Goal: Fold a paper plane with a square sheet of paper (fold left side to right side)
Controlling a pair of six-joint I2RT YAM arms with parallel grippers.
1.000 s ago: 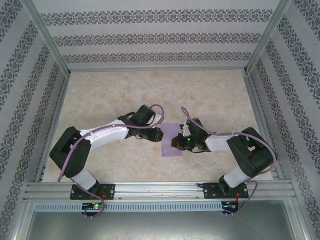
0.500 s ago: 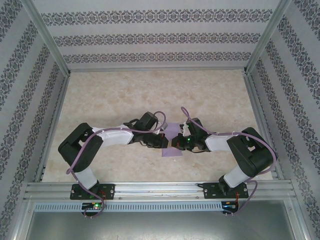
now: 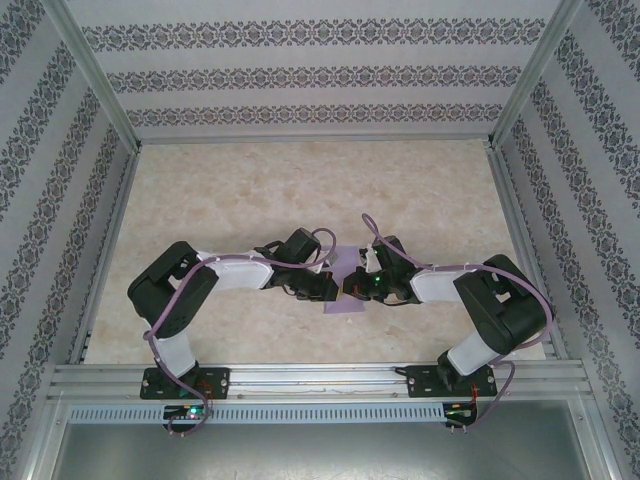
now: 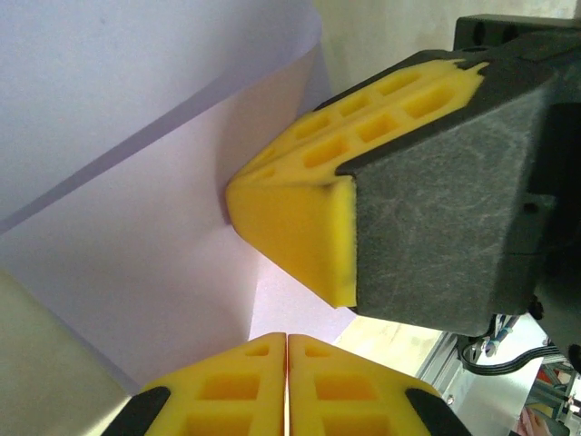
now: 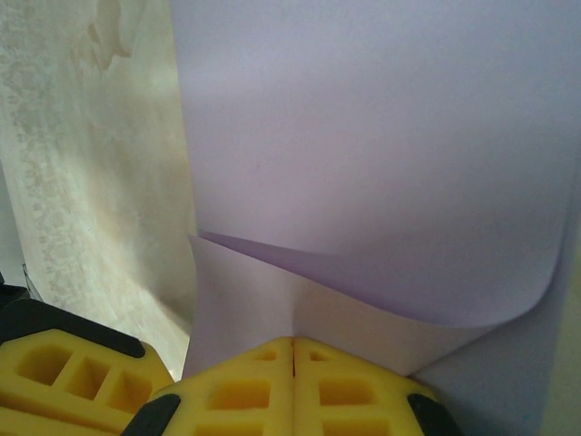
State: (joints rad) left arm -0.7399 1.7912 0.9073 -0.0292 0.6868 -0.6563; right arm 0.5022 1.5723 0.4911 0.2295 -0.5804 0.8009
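Note:
The square sheet of paper (image 3: 343,303) is lavender and lies mid-table between both grippers. It is partly folded, with one flap raised and curling over (image 5: 363,136). My left gripper (image 3: 326,288) is at its left edge. Its yellow fingers are closed together (image 4: 287,338), the paper (image 4: 136,272) runs into their tips, and a pale line shows in the seam. My right gripper (image 3: 350,287) is shut (image 5: 292,341), its tips against the lower layer where a short crease rises. The right fingers (image 4: 290,218) touch the paper at the fold. No paper plane shape shows.
The sheet rests on a marble-patterned tabletop (image 3: 300,190) enclosed by patterned walls. An aluminium rail (image 3: 320,378) runs along the near edge by the arm bases. The left finger (image 5: 64,372) sits close beside the right gripper.
The left arm has stretched to the right, bringing its gripper up against the paper's left edge, and its jaws have closed. The right arm has stayed put.

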